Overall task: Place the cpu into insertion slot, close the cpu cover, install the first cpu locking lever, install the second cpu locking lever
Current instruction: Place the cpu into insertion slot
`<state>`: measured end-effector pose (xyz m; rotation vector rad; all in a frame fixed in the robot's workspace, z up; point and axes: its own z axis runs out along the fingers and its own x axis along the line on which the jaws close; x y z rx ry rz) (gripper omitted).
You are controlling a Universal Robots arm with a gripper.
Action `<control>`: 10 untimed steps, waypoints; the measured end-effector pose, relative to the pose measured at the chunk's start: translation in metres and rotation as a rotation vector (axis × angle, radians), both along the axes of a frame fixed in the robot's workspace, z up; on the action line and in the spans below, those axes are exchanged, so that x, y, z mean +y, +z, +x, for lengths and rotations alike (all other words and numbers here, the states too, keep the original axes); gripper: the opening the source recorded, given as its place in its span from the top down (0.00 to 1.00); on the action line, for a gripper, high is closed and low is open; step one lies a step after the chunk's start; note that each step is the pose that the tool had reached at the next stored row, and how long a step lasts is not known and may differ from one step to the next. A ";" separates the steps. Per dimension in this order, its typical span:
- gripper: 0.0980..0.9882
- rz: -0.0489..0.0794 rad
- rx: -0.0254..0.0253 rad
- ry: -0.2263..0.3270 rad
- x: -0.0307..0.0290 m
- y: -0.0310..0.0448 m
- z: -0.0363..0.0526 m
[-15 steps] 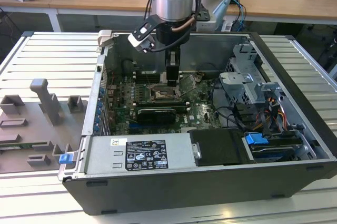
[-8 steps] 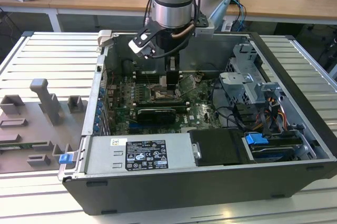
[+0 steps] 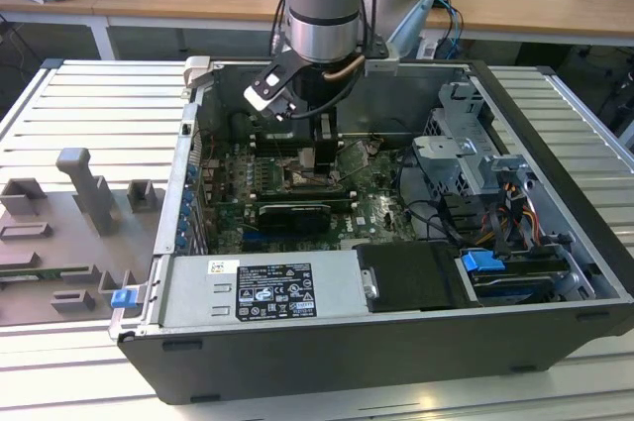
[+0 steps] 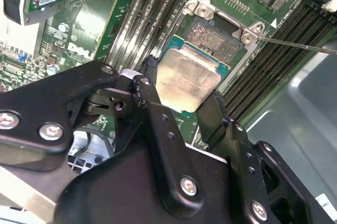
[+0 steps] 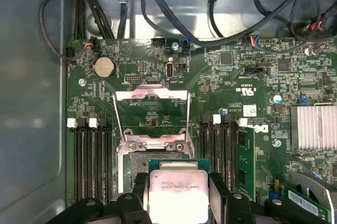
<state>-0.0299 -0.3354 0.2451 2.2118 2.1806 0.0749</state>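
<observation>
My gripper (image 4: 180, 96) is shut on the cpu (image 4: 187, 79), a small square chip with a pale silvery face, one black finger on each of two opposite edges. The chip hangs a little above the insertion slot (image 4: 217, 36), partly overlapping its dark centre in both wrist views. In the first wrist view the cpu (image 5: 176, 192) sits between the fingers (image 5: 140, 188) just short of the insertion slot (image 5: 138, 164). The cpu cover (image 5: 151, 95), a thin shiny frame, is swung open beyond the socket's hinge. In the exterior view the gripper (image 3: 321, 154) reaches down into the open computer case over the green board.
Long black memory slots (image 5: 89, 155) flank the socket on both sides. A black graphics card (image 3: 294, 214) lies toward the case front. Cables (image 5: 174, 13) run along the board's far edge. A drive cage (image 3: 466, 158) and power supply (image 3: 263, 290) fill the case's other parts.
</observation>
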 end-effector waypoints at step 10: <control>0.50 0.000 0.0000 0.033 0.0063 -0.0122 -0.0014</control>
